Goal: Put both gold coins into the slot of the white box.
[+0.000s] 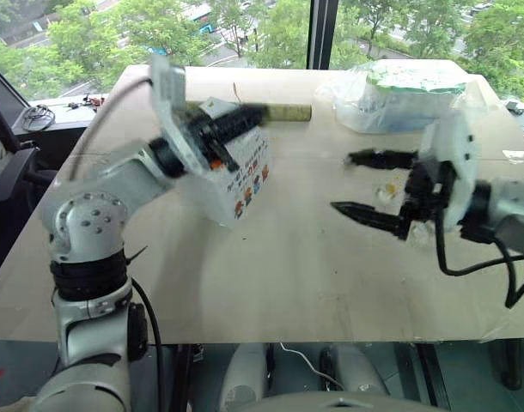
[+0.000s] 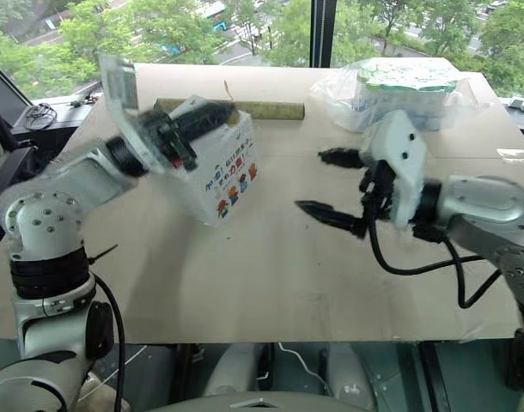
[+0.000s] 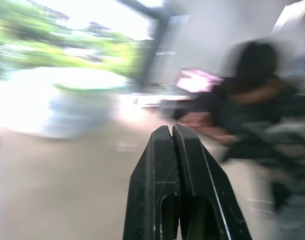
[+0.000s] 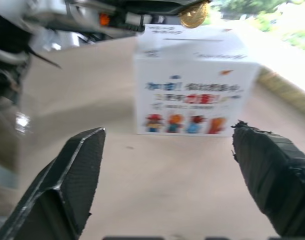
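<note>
The white box [image 1: 236, 176] stands left of the table's middle, with cartoon figures on its side face [image 4: 190, 124]. Its top face carries black handwriting and a thin dark slot [image 4: 173, 39]. My left gripper [image 1: 260, 113] reaches over the box's top, shut on a gold coin [image 4: 194, 15] at its fingertips. In the left wrist view the two black fingers [image 3: 162, 165] are pressed together. My right gripper [image 1: 344, 182] hovers right of the box with its fingers wide open and nothing between them. A small yellowish coin with a clear scrap [image 1: 386, 190] lies on the table by the right gripper.
A clear plastic-wrapped green-and-white bundle [image 1: 399, 94] sits at the back right. A long olive tube [image 1: 288, 112] lies along the back, behind the box. The wooden table [image 1: 271, 283] ends at a window behind and has open board in front.
</note>
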`<state>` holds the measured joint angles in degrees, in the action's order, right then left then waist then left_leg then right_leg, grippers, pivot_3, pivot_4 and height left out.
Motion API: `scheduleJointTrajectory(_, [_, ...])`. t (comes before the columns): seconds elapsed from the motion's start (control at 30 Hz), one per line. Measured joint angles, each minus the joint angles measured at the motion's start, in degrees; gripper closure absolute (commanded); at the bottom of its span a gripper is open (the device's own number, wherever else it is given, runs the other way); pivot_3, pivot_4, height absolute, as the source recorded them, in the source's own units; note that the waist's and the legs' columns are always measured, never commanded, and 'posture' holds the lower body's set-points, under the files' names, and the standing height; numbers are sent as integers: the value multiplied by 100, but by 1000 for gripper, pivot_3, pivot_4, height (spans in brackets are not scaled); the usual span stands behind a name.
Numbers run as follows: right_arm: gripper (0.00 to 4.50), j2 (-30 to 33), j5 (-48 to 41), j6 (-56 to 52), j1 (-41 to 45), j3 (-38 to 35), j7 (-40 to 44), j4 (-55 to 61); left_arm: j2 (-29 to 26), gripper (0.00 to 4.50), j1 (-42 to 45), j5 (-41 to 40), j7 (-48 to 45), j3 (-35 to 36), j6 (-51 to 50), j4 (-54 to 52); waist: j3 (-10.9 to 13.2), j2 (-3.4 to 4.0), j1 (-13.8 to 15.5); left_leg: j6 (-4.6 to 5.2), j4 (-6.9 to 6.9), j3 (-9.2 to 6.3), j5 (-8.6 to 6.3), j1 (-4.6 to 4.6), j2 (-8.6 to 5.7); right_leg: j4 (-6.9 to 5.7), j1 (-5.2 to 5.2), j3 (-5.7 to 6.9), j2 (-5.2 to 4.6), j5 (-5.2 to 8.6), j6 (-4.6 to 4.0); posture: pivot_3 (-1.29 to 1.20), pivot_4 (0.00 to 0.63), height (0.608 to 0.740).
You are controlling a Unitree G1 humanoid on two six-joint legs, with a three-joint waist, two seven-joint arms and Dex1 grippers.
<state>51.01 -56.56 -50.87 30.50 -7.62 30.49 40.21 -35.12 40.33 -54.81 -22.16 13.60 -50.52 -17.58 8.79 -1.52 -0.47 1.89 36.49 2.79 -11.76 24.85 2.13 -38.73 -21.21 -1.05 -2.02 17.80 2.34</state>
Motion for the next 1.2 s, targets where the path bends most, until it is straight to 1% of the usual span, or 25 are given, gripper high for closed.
scheduleJointTrajectory(0.03, [88,17,18,199,-66,-230,187,18,-161,4500,135,783,627,-215,107,-241,6,-7,-2,-1,-3,1,0,1,-1,5,0,-3,2,0,0,0,150,740])
scheduleJointTrajectory(0.07, [88,53,54,329,-128,-352,303,42,-255,4500,223,1177,970,-345,83,-350,6,-8,1,-1,-5,2,0,0,-1,7,0,-6,2,-1,1,0,150,740])
scheduleJointTrajectory(0.17, [88,107,207,624,-291,-564,565,34,-340,4500,419,1801,1592,-603,-189,-569,6,-8,7,-9,-5,3,5,1,0,8,0,-3,-2,-1,1,0,150,740])
scheduleJointTrajectory(0.2, [88,110,216,648,-304,-600,593,29,-362,4500,419,1906,1658,-683,-237,-606,6,-8,6,-11,-5,4,6,0,0,8,0,-4,-2,-1,1,0,150,740])
scheduleJointTrajectory(0.33, [88,236,212,783,-394,-932,772,-21,-638,4500,132,2817,1874,-1340,-436,-777,7,-8,-3,-25,-9,4,14,-2,2,7,-1,-4,-9,-1,0,0,150,740])
scheduleJointTrajectory(0.43, [88,324,226,851,-646,-1098,844,-22,-824,4500,-32,3272,1796,-1636,-430,-751,8,-10,4,-25,-9,3,14,0,3,6,-3,-3,-12,0,-1,0,150,740])
scheduleJointTrajectory(0.5, [88,358,221,854,-800,-1189,896,-22,-967,4500,-60,3549,1712,-1673,-400,-739,9,-11,8,-25,-9,5,14,1,3,8,-3,-4,-12,0,-1,0,150,740])
scheduleJointTrajectory(0.63, [88,421,215,871,-1002,-1373,937,-10,-1033,4500,-228,3700,1284,-1641,-350,-741,8,-10,15,-25,-9,8,14,-1,2,8,-3,-5,-19,0,-1,0,150,740])
scheduleJointTrajectory(0.77, [88,431,233,903,-1124,-1389,979,-5,-908,4500,-355,3486,706,-1496,-374,-743,8,-10,16,-24,-8,6,14,-2,2,6,-2,-3,-19,0,-1,0,150,740])
scheduleJointTrajectory(0.87, [88,442,253,949,-1129,-1389,1020,-1,-762,4500,-372,3309,491,-1290,-467,-743,9,-11,15,-24,-7,5,14,-1,2,5,-2,-2,-18,0,-1,0,150,740])
scheduleJointTrajectory(1.0, [88,494,266,980,-1157,-1389,1020,5,-848,4500,-285,3349,378,-1237,-735,-744,8,-11,7,-24,-7,6,13,-4,1,1,-2,-5,-12,0,0,0,150,740])
scheduleJointTrajectory(1.13, [88,511,272,982,-1175,-1389,1018,29,-844,4500,-219,3555,443,-1252,-856,-703,8,-11,2,-8,-7,6,4,-5,1,-3,-2,-5,-11,0,0,0,150,740])
scheduleJointTrajectory(1.2, [88,539,284,982,-1225,-1389,1019,28,-877,4500,-196,3692,437,-1367,-850,-646,8,-11,6,-8,-6,4,4,-4,2,-3,-2,-3,-11,0,-1,0,150,740])
